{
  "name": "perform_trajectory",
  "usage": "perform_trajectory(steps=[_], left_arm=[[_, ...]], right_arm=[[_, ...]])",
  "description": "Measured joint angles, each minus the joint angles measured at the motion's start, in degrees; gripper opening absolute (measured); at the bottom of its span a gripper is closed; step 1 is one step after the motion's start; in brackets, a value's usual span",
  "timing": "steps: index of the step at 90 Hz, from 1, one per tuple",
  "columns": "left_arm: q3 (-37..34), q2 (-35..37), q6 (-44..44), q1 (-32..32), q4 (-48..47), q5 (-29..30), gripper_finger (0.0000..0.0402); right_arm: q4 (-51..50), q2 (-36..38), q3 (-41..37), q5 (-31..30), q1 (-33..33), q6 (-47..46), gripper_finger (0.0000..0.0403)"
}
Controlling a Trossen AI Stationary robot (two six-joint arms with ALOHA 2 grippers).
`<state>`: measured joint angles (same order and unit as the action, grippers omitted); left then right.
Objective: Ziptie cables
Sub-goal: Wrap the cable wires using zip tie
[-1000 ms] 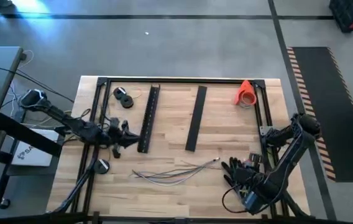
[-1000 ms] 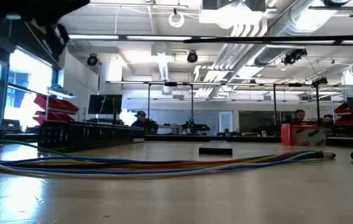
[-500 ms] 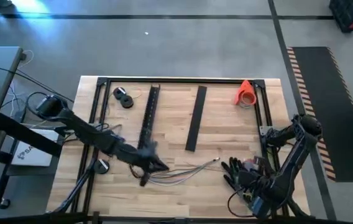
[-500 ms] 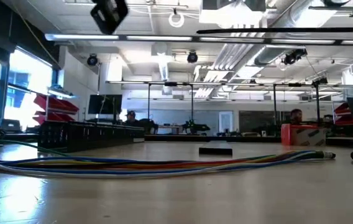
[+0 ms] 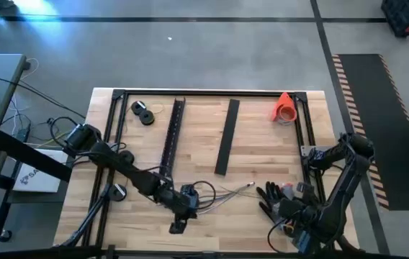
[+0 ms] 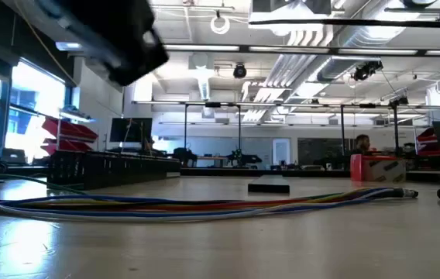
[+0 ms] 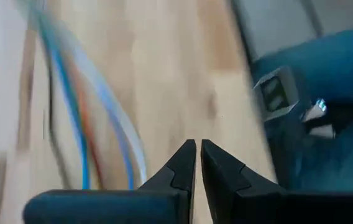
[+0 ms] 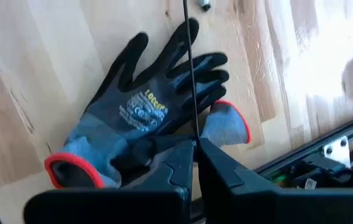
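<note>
Wooden table (image 5: pixel 255 155), left pincer (image 5: pixel 178 227) beside cables (image 5: pixel 222 196)

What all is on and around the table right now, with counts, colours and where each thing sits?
Cables: one loose bundle of thin wires, grey-silver from above, coloured strands in the low view; near edge, centre.
Bars: two, black, one slotted, one plain and flat; middle of the table, lying front to back.
Round spools: two, black; far left corner.
Round disc: one, black; left side, by the frame.
Tape roll: one, orange; far right corner.
Gloves: a pair, blue-grey and black with red cuffs; near right.
Table frame: one, black; around the wooden top.
Left end effector: shut, over the cables.
Right end effector: shut on a thin black strip, above the gloves.
</note>
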<state>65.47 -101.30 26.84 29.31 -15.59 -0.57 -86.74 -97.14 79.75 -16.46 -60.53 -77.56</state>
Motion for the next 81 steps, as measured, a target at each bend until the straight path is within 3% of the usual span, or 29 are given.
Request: perform_trajectory(steps=[23, 38, 52, 81], left_arm=[[0.05, -0.50, -3.38, 0.85, -7.61, 0.11, 0.0130], [0.03, -0.50, -4.64, 1.28, -13.21, 5.33, 0.0189], [-0.26, -1.65, -1.59, 1.17, -15.48, 7.59, 0.0209], [-0.18, -6.77, 0.02, 1.26, -14.83, 2.97, 0.0211]], right_arm=[[0.19, 0.00, 0.00, -0.13, 0.00, 0.15, 0.0000], [0.22, 0.00, 0.00, -1.58, 0.00, 0.21, 0.0000], [0.43, 0.02, 0.00, -1.60, 0.00, 0.22, 0.0000], [0.91, -0.04, 0.00, -2.00, 0.00, 0.46, 0.0000]])
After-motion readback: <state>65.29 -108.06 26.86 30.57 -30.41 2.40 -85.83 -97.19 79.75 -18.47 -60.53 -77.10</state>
